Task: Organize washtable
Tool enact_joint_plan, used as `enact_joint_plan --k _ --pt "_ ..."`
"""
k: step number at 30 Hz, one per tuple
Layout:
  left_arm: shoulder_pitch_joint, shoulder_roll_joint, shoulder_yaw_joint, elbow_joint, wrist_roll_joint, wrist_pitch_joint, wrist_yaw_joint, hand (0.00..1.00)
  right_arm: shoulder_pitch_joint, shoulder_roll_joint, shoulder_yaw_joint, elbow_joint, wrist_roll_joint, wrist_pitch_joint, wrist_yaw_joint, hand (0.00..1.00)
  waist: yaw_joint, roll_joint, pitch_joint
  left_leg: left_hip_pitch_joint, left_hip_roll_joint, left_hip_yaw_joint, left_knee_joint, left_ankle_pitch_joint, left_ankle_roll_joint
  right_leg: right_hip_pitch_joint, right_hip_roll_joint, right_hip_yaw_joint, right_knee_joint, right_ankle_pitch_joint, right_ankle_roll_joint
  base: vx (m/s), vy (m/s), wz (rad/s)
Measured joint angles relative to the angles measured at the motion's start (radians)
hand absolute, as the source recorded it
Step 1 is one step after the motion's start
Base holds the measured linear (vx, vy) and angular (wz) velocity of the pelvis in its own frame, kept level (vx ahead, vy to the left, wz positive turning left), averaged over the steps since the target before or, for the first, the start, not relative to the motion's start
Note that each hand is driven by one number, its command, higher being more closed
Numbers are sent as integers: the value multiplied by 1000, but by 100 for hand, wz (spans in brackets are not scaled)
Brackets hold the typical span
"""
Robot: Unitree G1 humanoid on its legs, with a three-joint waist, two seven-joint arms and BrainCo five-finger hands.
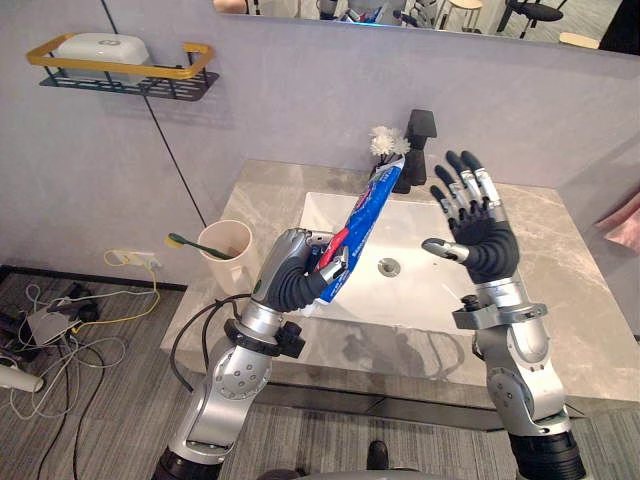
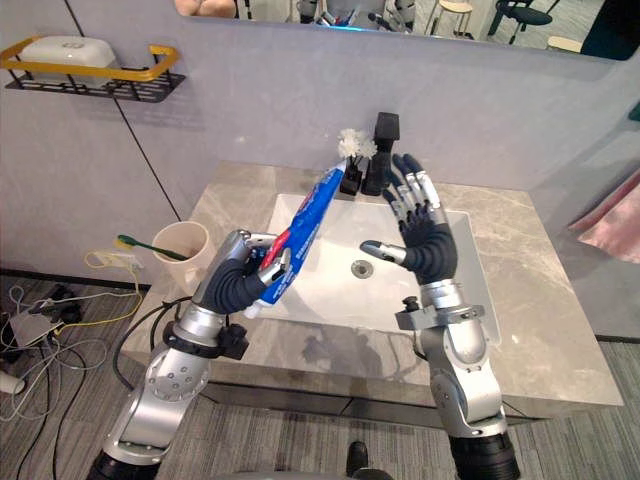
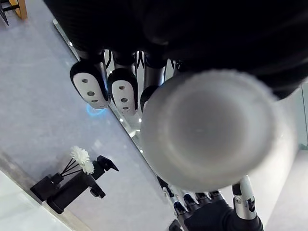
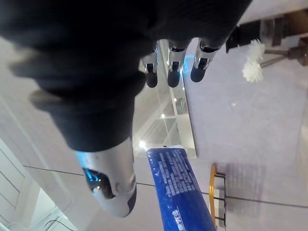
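Room: a washroom with a grey stone desk [image 1: 570, 250], a white sink [image 1: 420, 290] set in it, and a mirror [image 1: 420, 15] above.
Left hand [image 1: 295, 275]: its fingers are curled round the cap end of a blue toothpaste tube [image 1: 368, 215], held up over the sink's left side.
Tube: it tilts up and away, with its flat end pointing at the black tap [image 1: 420, 135].
Right hand [image 1: 482, 240]: wide, fingers straight, holding nothing. It is up just beside the tube and not touching it.
How it handles: I think it is light and soft. It may bend or squirt if squeezed hard, and its skin looks smooth and slippery.
Where to hold: near the hard cap, or gently round the middle.
Around: a cup [image 1: 225, 242] with a green toothbrush [image 1: 185, 240] stands at the desk's left corner. White flowers [image 1: 388, 143] stand by the tap.
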Motion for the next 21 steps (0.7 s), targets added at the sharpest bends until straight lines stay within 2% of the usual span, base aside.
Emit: enact_joint_plan --k 9,15,21 --pt "-1 6 -7 0 0 0 8 100 -21 19 77 55 205 4 27 0 -3 -12 -8 -6 3 -14 -20 22 -13 -9 0 -20 -4 -1 -1 -36 -18 4" --pt "-21 3 -34 0 0 1 24 100 -46 23 131 83 244 28 42 0 -3 -14 -9 -6 3 -14 -22 23 -14 -9 1 -21 -4 -1 -1 0 0 0" --pt "-30 3 -44 7 0 3 24 100 -70 47 172 150 302 48 45 0 -3 -29 -19 -6 2 -14 -24 23 -14 -10 1 -21 -3 0 -1 0 0 0"
